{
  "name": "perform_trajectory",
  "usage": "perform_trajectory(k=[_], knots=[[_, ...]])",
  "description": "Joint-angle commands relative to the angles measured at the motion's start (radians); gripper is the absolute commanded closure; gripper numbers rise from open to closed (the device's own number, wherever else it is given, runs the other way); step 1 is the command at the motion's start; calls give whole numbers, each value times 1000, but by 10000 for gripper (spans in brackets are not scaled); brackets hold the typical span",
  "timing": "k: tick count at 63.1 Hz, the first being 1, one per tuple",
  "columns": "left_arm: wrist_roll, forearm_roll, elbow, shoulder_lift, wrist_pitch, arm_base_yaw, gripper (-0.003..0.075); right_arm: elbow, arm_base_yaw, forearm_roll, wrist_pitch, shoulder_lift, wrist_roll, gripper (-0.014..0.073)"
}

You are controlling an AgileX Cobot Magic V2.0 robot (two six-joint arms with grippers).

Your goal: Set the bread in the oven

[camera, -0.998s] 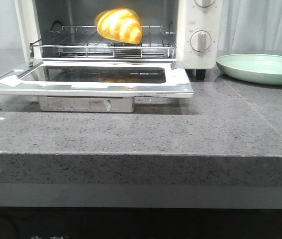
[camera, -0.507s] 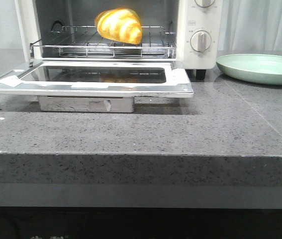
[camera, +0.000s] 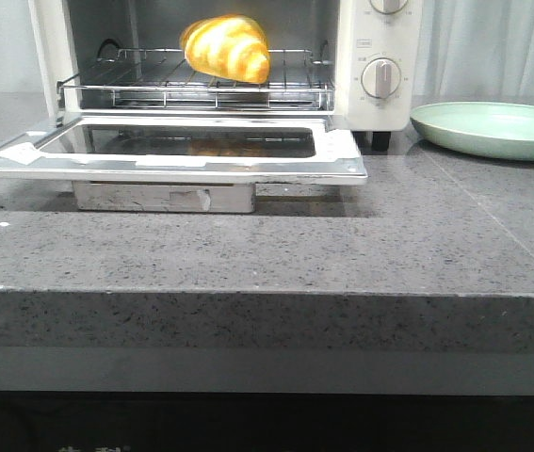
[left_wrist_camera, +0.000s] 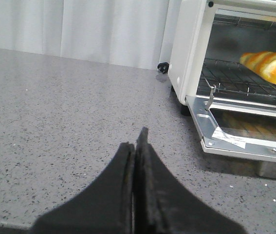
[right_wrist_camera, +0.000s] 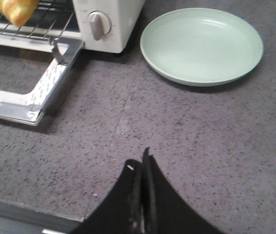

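resting unchanged on the oven [camera: 380, 56] rack, bread [camera: 226, 47] placed; left pincer [left_wrist_camera: 136, 146] and right pincer [right_wrist_camera: 141, 168] closed, empty

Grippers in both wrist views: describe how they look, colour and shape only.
The left gripper has matte black fingers, broad at the base and curving up to narrow tips. The right gripper is the same black tapered shape, with a tiny pale speck near one tip. No cables or markings show.

Golden-yellow bread [camera: 226, 47] striped orange-brown, white oven [camera: 370, 104], pale green plate [camera: 493, 129], speckled grey table [camera: 267, 245].
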Motion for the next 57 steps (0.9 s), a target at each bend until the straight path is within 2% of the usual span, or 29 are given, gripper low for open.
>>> perform_trajectory(k=[1,13,26,28,57], knots=[[-3,-8,24,-23,-79,0,738,101,-80,2,-196,-114,-10,659],[-3,-8,24,-23,-79,0,738,409,-214,43,-457,-364,-10,659],[-3,-8,24,-23,-79,0,738,620,-284,88,-603,-528,-10,659],[-3,-8,24,-21,-79,0,738,638,-285,87,-641,-526,-10,659],[-3,-8,24,-21,-79,0,738,638,-285,87,-640,-525,-10,659]])
